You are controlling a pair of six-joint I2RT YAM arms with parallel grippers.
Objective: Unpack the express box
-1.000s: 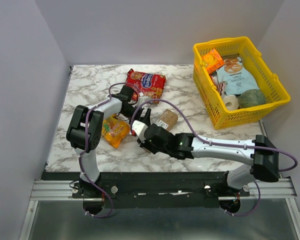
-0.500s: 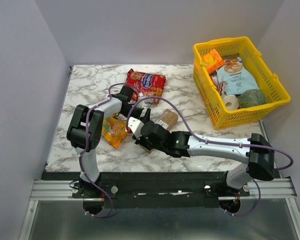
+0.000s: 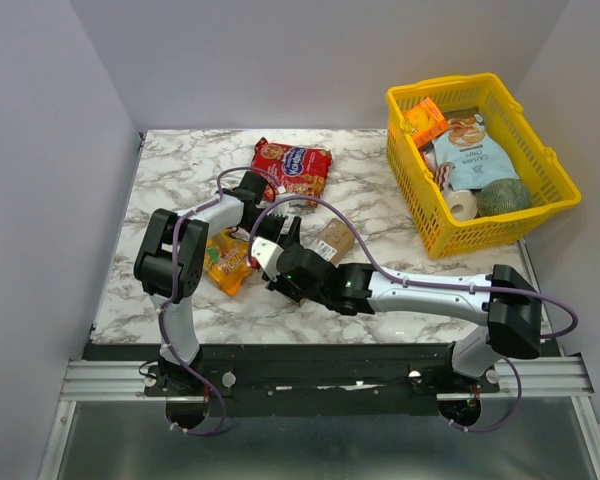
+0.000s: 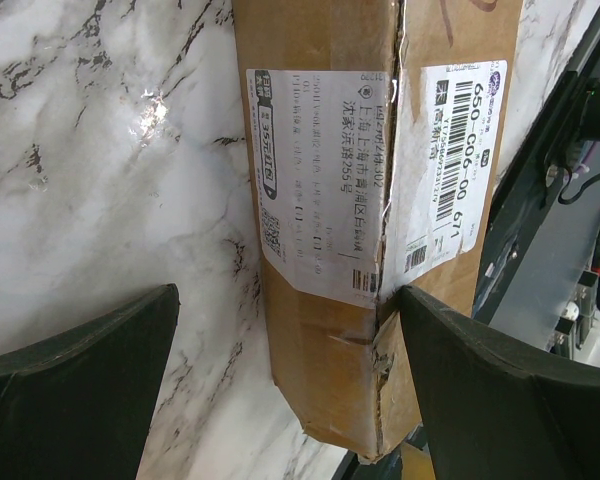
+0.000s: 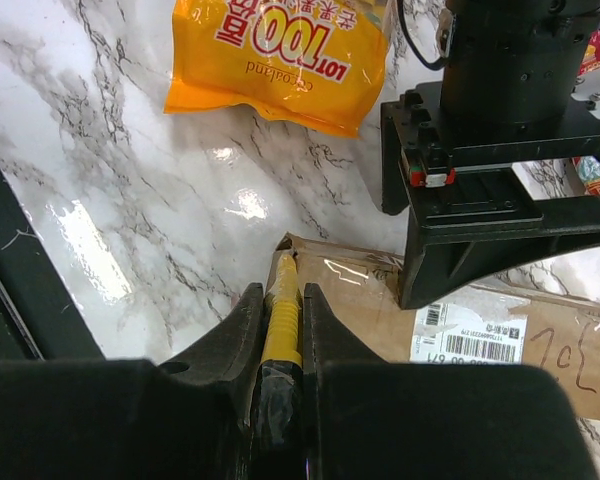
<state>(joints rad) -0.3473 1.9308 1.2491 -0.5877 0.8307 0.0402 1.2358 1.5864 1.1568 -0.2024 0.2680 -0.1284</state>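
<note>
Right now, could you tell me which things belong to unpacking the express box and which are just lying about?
Job in hand: express box; yellow tool, gripped in the right end effector; left end effector, open above the box.
Lying about: orange snack bag; red snack bag; yellow basket with its contents.

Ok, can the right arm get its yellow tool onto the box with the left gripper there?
Probably yes. The yellow tool in the right gripper has its tip at the bare end of the box; the open left gripper stands farther along, by the label.
</note>
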